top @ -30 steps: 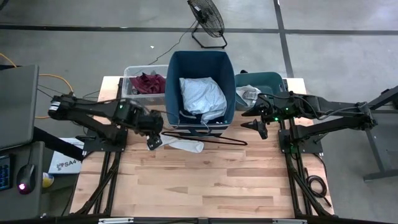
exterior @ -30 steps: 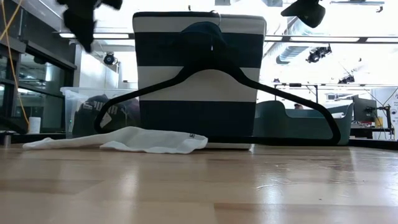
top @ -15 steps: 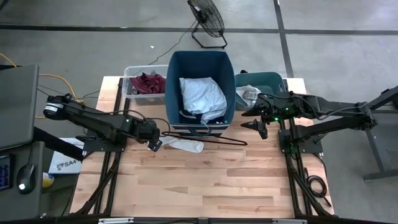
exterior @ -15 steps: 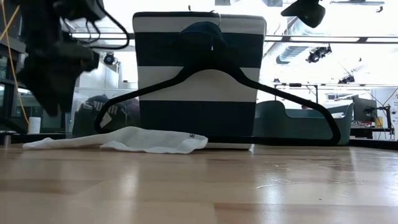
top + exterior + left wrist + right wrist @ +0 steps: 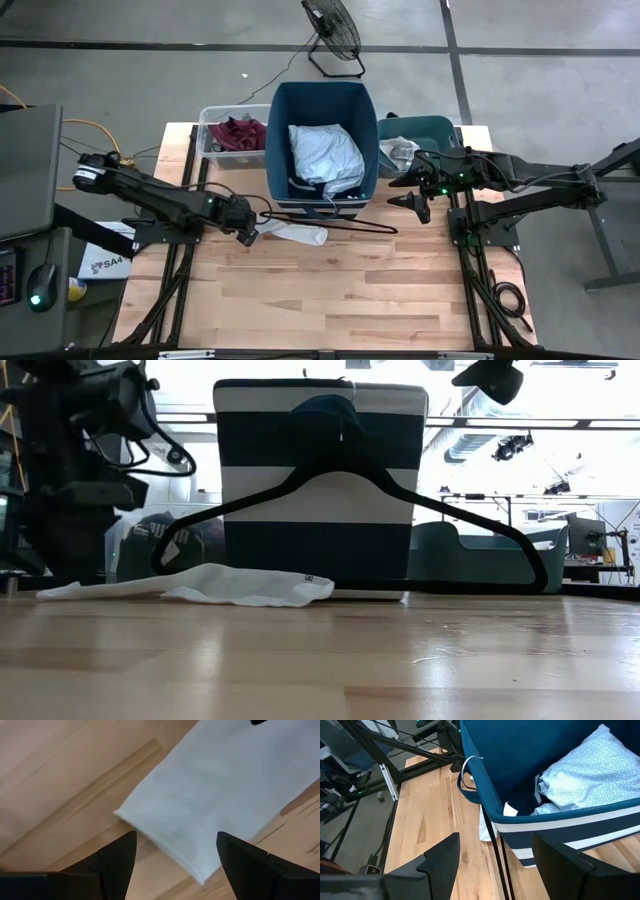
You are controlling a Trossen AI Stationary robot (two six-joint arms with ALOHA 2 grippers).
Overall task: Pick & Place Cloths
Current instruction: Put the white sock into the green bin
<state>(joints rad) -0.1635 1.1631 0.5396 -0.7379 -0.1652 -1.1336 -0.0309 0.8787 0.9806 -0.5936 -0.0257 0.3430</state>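
A white cloth (image 5: 292, 233) lies flat on the table before the striped blue bin (image 5: 322, 190); its narrow left end (image 5: 200, 815) shows in the left wrist view. My left gripper (image 5: 175, 852) is open, low over that end, one finger on either side of it, also seen as my left gripper (image 5: 248, 232) from above. My right gripper (image 5: 413, 200) waits open, raised, right of the bin. A pale blue-grey cloth (image 5: 325, 155) fills the bin. A maroon cloth (image 5: 237, 132) lies in the clear tub.
A thin black wire hanger (image 5: 350, 490) leans against the blue bin's front, its bar (image 5: 340, 226) on the table just behind the white cloth. A teal bin (image 5: 425, 130) holding a pale cloth stands right of the blue bin. Bare wood table (image 5: 330, 300) stretches toward the near edge.
My left gripper has come down from high above the table to just over the white cloth's left end, shifting slightly toward the near edge. The white cloth and the hanger have stayed where they were.
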